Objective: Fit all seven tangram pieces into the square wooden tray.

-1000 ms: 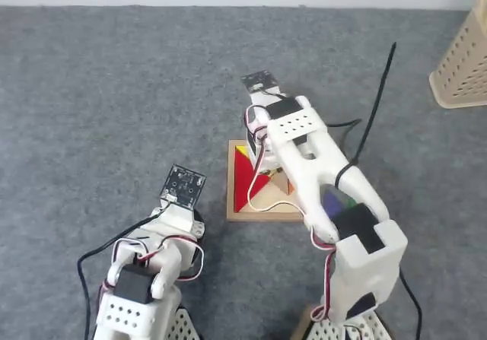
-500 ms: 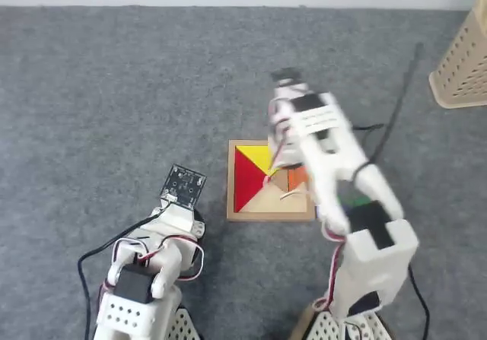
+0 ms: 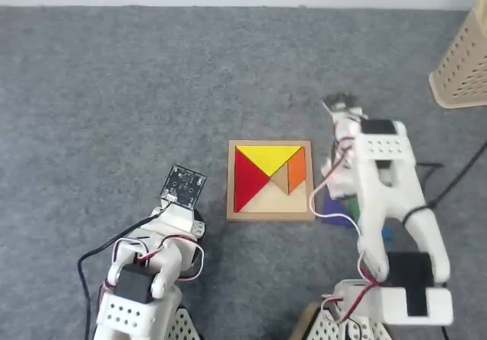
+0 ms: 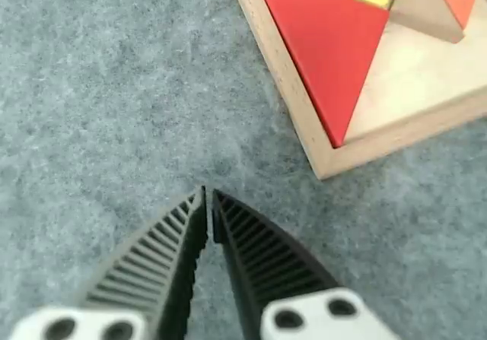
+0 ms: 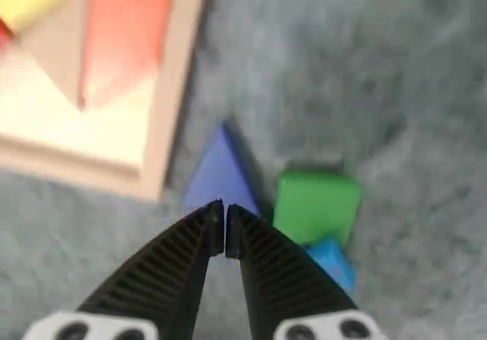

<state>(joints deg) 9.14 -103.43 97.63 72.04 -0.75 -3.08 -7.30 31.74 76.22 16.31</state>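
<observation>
Square wooden tray (image 3: pixel 270 216), red triangle (image 3: pixel 247 179), fuzzy grey carpet (image 3: pixel 114 89)

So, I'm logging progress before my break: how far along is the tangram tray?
Done: red triangle, yellow triangle, orange piece and tan triangle lie in the tray. In hand: nothing; the right claw is shut, empty, near the dark blue triangle. Left: that triangle, the green square and the light blue piece, outside the tray.

Bare carpet (image 4: pixel 91 89) lay ahead of the left claw (image 4: pixel 208 195), with the tray (image 4: pixel 291 89) wall to one side. A blue piece (image 5: pixel 221 174) and a green piece (image 5: pixel 316 207) sat just ahead of the right claw (image 5: pixel 224 205).
</observation>
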